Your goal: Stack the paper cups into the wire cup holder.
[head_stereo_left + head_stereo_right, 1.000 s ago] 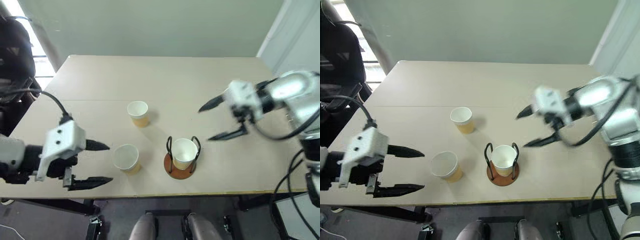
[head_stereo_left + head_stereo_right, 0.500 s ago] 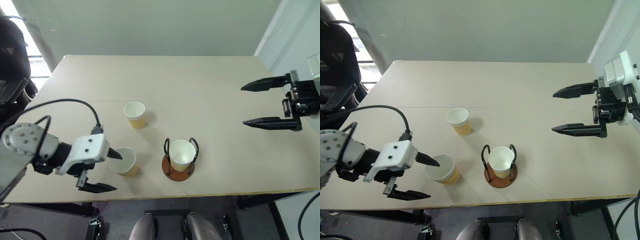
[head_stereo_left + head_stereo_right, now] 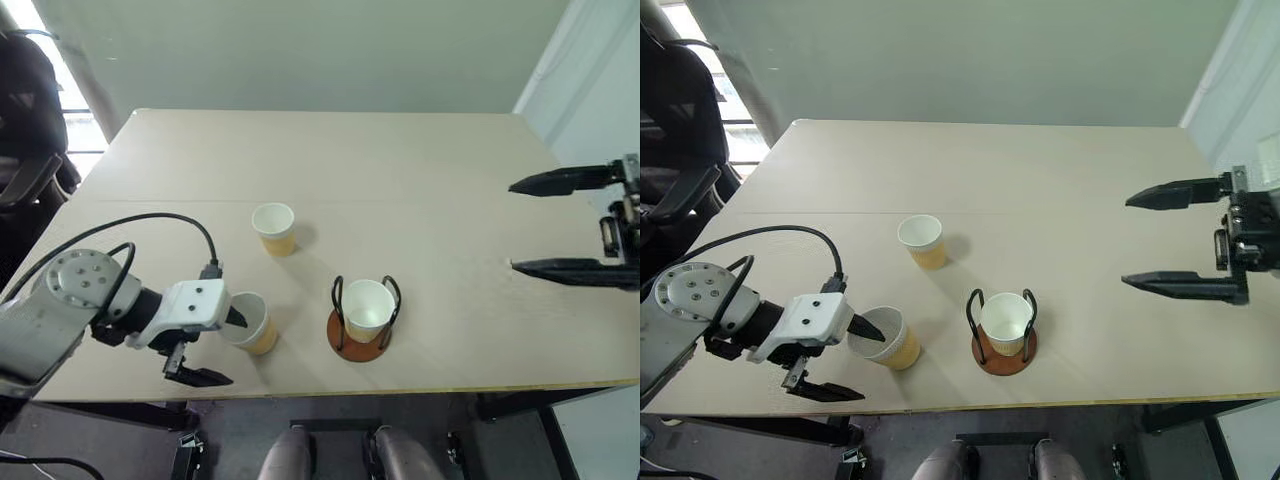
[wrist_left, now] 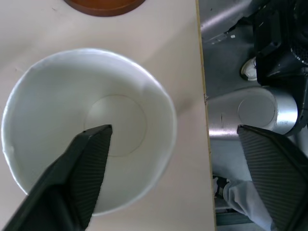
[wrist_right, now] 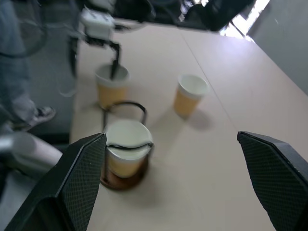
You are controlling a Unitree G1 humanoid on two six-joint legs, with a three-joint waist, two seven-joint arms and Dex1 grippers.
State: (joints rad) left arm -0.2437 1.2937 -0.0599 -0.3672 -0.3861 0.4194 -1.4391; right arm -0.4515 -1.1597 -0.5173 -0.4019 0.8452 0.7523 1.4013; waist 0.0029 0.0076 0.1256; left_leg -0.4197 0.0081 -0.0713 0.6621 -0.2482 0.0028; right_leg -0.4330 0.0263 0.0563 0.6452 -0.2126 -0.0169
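Left gripper [image 3: 225,345] is having come down over the nearest paper cup [image 3: 250,322], jaws open, one finger dipping inside its rim, the other outside; right gripper [image 3: 1180,240] is having drawn back to the counter [image 3: 400,180] edge, jaws wide, empty. One cup [image 3: 367,308] is sitting in the wire cup holder [image 3: 358,338]; the third cup [image 3: 275,227] is standing farther back.

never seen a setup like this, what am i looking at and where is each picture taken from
A two-armed humanoid robot, each arm ending in a two-fingered end effector. Two pictures come from its head, looking down on a beige table; the other two come from its wrists. One paper cup sits in the wire cup holder, and a second cup stands farther back. The left end effector straddles the wall of a third cup, one finger inside, not closed on it. The right end effector is open and holds nothing.
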